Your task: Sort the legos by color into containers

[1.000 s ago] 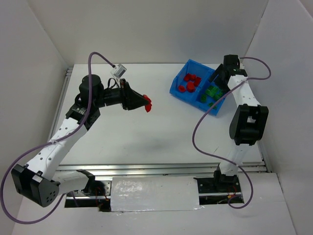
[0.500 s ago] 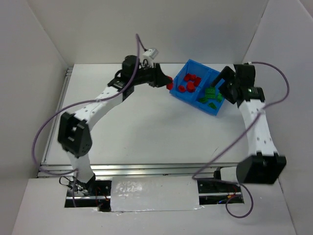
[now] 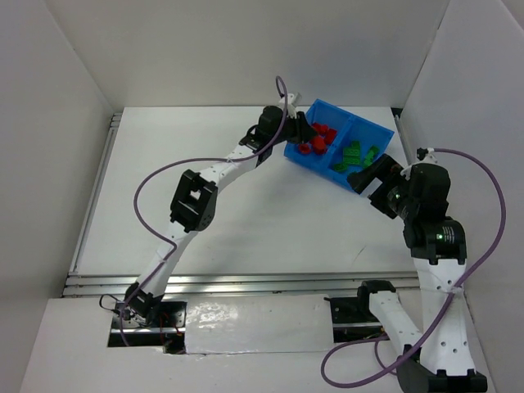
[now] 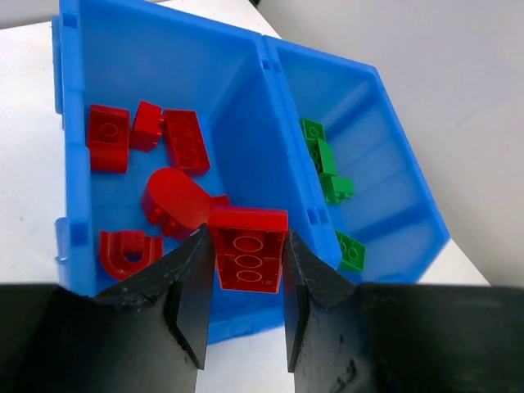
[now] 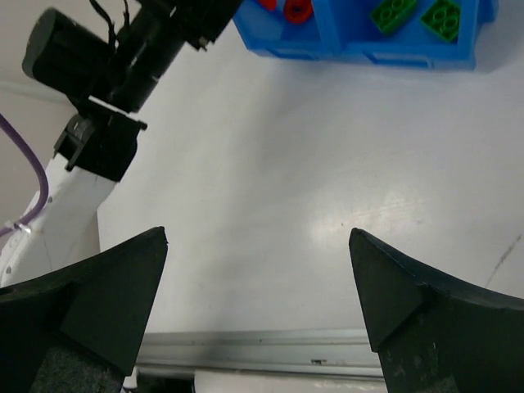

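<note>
My left gripper [image 3: 301, 131] [image 4: 246, 237] is shut on a red lego [image 4: 248, 250], its underside facing the wrist camera. It hangs over the near left edge of the blue bin [image 3: 362, 119] [image 4: 246, 135]. The bin's left compartment holds several red legos [image 3: 318, 139] [image 4: 187, 141], one of them rounded [image 4: 176, 196]. Its right compartment holds several green legos [image 3: 357, 155] [image 4: 324, 155]. My right gripper [image 3: 366, 175] [image 5: 258, 237] stands wide open and empty, just off the bin's near right corner, above bare table. The bin's wall [image 5: 368, 53] and green legos [image 5: 393, 15] show at the top of the right wrist view.
The left arm [image 3: 221, 168] [image 5: 123, 65] stretches diagonally across the table to the bin. An aluminium rail [image 3: 246, 282] [image 5: 327, 356] runs along the table's near edge. White walls close in the sides and back. Purple cables loop off both arms.
The left arm swung from the table's left side to the bin, carrying the red lego. The right arm drew back from over the bin toward the near right, and its jaws opened wider.
</note>
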You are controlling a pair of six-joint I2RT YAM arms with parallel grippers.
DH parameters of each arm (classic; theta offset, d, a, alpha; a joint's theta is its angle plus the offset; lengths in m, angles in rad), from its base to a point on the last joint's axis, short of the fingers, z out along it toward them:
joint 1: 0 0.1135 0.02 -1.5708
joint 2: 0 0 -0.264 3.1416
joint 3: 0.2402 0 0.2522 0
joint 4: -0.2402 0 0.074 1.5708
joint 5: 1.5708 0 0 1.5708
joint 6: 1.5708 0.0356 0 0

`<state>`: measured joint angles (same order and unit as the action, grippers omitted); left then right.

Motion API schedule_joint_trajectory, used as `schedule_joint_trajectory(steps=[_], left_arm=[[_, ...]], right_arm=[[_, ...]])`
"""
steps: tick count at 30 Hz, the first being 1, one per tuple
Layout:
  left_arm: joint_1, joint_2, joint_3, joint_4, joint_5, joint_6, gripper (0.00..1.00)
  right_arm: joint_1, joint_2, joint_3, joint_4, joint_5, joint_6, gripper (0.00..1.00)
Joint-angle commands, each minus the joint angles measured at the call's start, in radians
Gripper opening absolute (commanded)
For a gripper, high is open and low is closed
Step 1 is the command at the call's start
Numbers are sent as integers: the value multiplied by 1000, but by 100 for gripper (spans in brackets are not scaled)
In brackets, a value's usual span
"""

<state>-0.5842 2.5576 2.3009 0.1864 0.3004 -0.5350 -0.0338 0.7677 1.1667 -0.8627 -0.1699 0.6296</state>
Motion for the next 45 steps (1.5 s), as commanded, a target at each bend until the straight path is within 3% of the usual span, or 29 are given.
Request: schedule_joint_trajectory(steps=[1,4,6,8,15,18,21,25,29,36,38,42,45], left_arm=[[-29,-14,26,171,-140,4,21],[-32,30,67,174,-176,1,38],[-42,47,100,159,-224,3,63],[-43,56,106,163,-236,0,99],[-43,-23,100,127,-282,50,99],[-17,-104,129,-39,-357,52,100],[-9,-293,16,-197,-464,133,99],[-8,-665,-292,-422,-656,196,100],[3,-974,-548,-695,-872,167,99],[46,-1599,-1028,-907,-1030,52,100],[47,-1760,-1122,-962,-1087,-11,99],[47,-1942,-1205,-1036,-1127,-54,99],[46,-1984,-1206,-1102,-1150,-72,100]], right_arm=[[28,-39,27,-99,-13,-10,100],[29,-54,34,-114,-42,2,100],[26,-56,51,-119,-46,-1,100],[60,-45,76,-128,-43,-7,100],[78,-10,79,-105,-11,-51,100],[83,10,93,-104,19,-131,100],[95,27,154,-142,139,-192,100],[139,-8,232,-165,216,-232,100],[164,-45,245,-179,265,-249,100],[204,-132,206,-212,276,-185,100],[235,-180,168,-220,319,-183,100],[274,-244,117,-205,359,-215,100],[287,-237,126,-214,383,-215,100]])
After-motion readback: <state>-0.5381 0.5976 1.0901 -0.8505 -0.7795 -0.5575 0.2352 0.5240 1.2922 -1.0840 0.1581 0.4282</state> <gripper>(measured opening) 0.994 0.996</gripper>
